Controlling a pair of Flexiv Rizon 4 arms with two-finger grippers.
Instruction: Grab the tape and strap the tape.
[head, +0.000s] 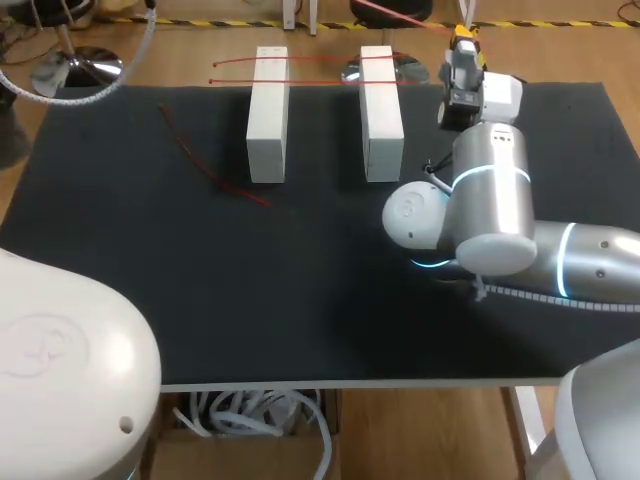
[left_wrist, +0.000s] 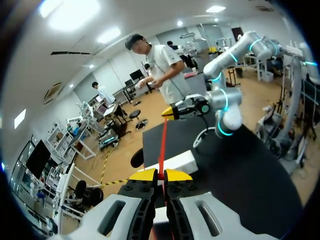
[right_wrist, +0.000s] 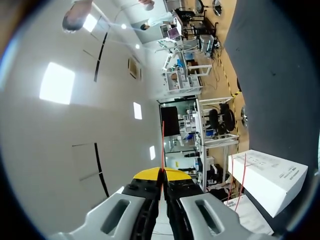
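A thin red tape (left_wrist: 162, 145) runs taut between my two grippers. In the left wrist view my left gripper (left_wrist: 160, 175) is shut on one end, and the strip leads ahead to my right gripper (left_wrist: 172, 112). The right wrist view has my right gripper (right_wrist: 161, 174) pinched shut on the same tape (right_wrist: 163, 145). From above, the right gripper (head: 462, 38) sits at the table's far right corner, with the tape (head: 400, 15) leading off past the far edge. My left gripper is outside the head view.
Two white blocks (head: 268, 115) (head: 381, 110) stand side by side at the back of the black mat (head: 300, 300). Two red tapes (head: 300, 60) (head: 300, 82) span their far ends. A loose dark red strip (head: 205, 165) lies left of them.
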